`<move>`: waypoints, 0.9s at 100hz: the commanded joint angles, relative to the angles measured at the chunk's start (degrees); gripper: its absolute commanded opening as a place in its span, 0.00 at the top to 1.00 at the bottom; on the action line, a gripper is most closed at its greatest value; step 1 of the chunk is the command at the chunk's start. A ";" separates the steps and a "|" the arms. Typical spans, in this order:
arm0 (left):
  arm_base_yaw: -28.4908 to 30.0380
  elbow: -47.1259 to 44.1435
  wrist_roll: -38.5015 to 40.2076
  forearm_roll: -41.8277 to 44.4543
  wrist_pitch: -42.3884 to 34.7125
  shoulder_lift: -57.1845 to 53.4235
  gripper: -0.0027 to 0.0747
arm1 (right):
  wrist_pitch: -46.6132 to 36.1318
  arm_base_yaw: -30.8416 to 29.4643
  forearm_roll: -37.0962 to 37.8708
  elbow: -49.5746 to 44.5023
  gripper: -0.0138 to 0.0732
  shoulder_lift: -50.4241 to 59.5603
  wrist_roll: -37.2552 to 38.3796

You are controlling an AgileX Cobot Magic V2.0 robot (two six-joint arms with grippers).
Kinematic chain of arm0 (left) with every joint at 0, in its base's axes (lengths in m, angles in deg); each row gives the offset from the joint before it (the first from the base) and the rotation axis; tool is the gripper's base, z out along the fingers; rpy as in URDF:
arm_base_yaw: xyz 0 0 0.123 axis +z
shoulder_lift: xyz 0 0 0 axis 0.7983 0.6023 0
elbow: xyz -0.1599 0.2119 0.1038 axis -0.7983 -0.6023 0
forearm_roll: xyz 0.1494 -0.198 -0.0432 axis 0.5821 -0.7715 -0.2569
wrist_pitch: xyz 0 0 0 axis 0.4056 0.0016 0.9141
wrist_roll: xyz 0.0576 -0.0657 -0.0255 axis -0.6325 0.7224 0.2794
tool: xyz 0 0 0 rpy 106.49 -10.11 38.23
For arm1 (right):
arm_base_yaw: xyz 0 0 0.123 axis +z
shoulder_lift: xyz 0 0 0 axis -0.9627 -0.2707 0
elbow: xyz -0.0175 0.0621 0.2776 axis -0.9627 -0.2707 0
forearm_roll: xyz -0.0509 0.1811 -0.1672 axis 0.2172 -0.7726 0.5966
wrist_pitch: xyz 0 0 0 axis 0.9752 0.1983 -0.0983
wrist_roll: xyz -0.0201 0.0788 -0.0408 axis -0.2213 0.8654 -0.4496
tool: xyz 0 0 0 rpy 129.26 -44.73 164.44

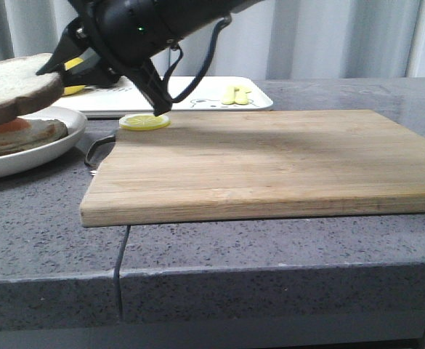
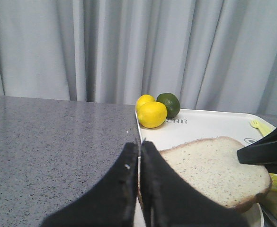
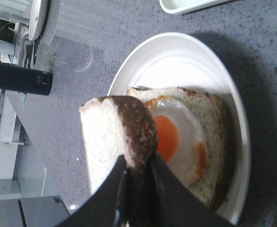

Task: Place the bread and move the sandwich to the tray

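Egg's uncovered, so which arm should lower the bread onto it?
Right, probably: its gripper pinches the bread's crust directly over the egg; the left gripper also clamps the bread's edge.

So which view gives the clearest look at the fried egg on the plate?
The right wrist view: the fried egg shows its orange yolk and white, lying on the lower bread slice, partly behind the held bread. The front view shows only an orange sliver under the held slice. The left wrist view hides it completely.

Gripper (image 1: 52,67) holding bread (image 1: 16,87) above plate (image 1: 34,149), cutting board (image 1: 270,163) beside
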State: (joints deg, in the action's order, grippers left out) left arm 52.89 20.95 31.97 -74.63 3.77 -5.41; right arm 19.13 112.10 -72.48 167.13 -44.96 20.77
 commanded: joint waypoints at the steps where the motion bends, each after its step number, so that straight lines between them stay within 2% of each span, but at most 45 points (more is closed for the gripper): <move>1: -0.21 2.10 0.28 -0.47 -4.05 1.14 0.99 | -2.16 0.47 -2.93 2.56 0.92 2.92 -0.80; 31: -0.21 2.10 0.28 -0.47 -4.05 1.14 0.99 | -2.63 0.66 -3.51 2.81 0.91 0.66 -0.80; 38: -0.21 2.10 0.28 -0.47 -4.05 1.14 0.99 | -2.20 0.66 -3.37 2.81 0.86 0.61 -0.92; 55: -0.21 2.10 0.28 -0.47 -4.05 1.14 0.99 | -2.24 0.66 -3.25 2.81 0.66 0.61 -2.78; 73: -0.21 2.10 0.28 -0.47 -4.05 1.14 0.99 | -3.23 0.66 -3.03 2.81 0.61 0.94 -6.26; 90: -0.21 2.18 0.28 -0.47 -4.05 1.14 0.99 | -4.17 0.66 -2.78 2.81 0.52 2.09 -8.44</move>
State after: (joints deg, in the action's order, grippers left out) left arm 52.89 20.95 31.97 -74.72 3.80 -5.41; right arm 15.74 112.88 -73.71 167.89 -47.74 14.40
